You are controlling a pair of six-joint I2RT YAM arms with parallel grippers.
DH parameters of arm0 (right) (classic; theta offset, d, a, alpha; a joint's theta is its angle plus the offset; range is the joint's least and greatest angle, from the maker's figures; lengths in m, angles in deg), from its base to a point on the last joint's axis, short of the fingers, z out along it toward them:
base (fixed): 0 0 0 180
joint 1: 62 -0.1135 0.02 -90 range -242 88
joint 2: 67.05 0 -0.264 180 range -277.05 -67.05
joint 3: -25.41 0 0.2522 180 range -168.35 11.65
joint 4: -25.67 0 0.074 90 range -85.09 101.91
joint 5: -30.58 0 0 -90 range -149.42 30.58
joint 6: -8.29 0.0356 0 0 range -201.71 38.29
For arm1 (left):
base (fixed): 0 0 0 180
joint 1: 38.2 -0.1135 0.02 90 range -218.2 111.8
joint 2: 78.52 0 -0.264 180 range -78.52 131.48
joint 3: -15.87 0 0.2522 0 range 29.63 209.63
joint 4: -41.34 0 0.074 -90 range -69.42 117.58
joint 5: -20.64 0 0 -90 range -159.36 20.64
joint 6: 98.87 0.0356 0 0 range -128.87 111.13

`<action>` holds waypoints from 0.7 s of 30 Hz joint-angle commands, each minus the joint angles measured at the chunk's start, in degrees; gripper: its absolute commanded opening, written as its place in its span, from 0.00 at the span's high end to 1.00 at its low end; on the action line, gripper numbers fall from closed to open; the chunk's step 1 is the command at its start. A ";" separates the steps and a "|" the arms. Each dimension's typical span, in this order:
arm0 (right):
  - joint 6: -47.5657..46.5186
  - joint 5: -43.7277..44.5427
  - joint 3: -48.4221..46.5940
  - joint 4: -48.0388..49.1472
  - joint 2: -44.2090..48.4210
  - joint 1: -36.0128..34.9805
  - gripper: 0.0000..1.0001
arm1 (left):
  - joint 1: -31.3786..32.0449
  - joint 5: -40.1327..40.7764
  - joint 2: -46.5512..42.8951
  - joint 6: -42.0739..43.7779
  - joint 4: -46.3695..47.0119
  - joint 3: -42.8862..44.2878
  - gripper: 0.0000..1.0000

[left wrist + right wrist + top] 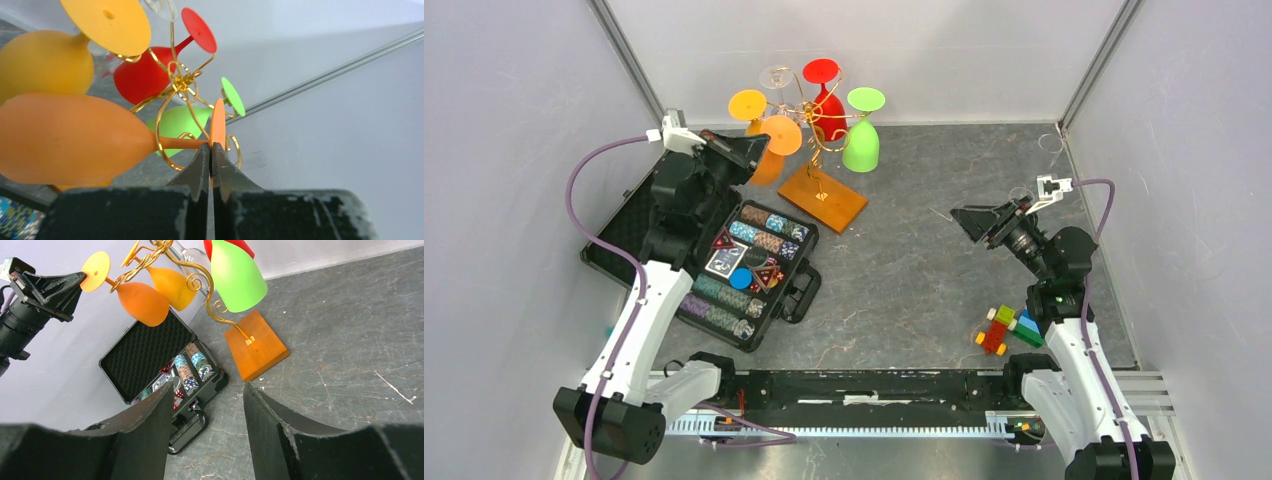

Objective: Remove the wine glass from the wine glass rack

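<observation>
Our left jaws pinch the foot of the orange wine glass [70, 137] on the wine glass rack [824, 197]; our right jaws gape empty, well right of it.

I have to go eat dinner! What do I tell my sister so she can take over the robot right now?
The left end effector is shut on the edge of the orange wine glass foot.
The right end effector is open and empty, off to the right.
The orange wine glass hangs on the wine glass rack.
Done: the grip.
Left: slide the glass off its gold arm and lift it clear.
</observation>
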 commanded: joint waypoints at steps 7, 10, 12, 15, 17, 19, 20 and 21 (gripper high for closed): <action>0.67 1.47 0.38 2.46 1.17 -0.30 0.42 | -0.65 4.68 1.85 -9.68 11.55 -0.89 0.98; 0.75 1.47 0.39 2.38 1.27 -0.26 0.42 | -0.65 3.05 3.75 -9.56 12.21 -0.34 0.98; 0.75 1.54 0.48 2.39 1.33 -0.26 0.42 | -0.65 1.79 4.71 -9.82 13.01 -0.47 0.98; 0.82 1.56 0.52 2.39 1.31 -0.24 0.42 | -0.65 0.80 5.42 -10.35 13.43 -0.97 0.98; 0.89 1.56 0.56 2.32 1.32 -0.26 0.42 | -0.65 0.56 5.08 -10.31 13.56 -1.57 0.98; 1.01 1.56 0.48 2.39 1.36 -0.30 0.42 | -0.64 0.83 4.54 -10.26 13.50 -2.36 0.98; 1.09 1.61 0.47 2.48 1.33 -0.26 0.42 | -0.64 0.88 4.22 -10.22 13.48 -2.72 0.98; 1.23 1.65 0.43 2.56 1.33 -0.33 0.42 | -0.64 0.85 3.96 -10.34 13.39 -3.06 0.98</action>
